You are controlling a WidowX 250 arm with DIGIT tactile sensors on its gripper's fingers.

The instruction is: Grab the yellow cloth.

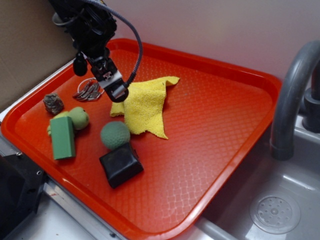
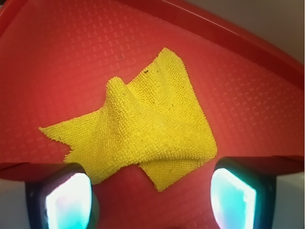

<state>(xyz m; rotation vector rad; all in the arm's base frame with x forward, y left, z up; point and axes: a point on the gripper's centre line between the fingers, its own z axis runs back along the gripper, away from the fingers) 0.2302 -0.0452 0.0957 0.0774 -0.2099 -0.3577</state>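
Yellow cloth [image 1: 146, 106] lies crumpled mid-tray [image 1: 215, 125], long axis running from its far corner near the back rim toward a near pointed corner. Gripper [image 2: 152, 195] above its edge, jaws spread, empty.

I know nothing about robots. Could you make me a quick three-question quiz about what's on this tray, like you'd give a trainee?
1. True or false: the gripper is already closed on the yellow cloth.
2. Which lies nearest the cloth? A) green ball B) green block C) black block
3. Fill in: everything rests on a red ____ beside a sink.

Key:
1. False. In the wrist view both fingers stand wide apart above the cloth's near edge.
2. A.
3. tray.
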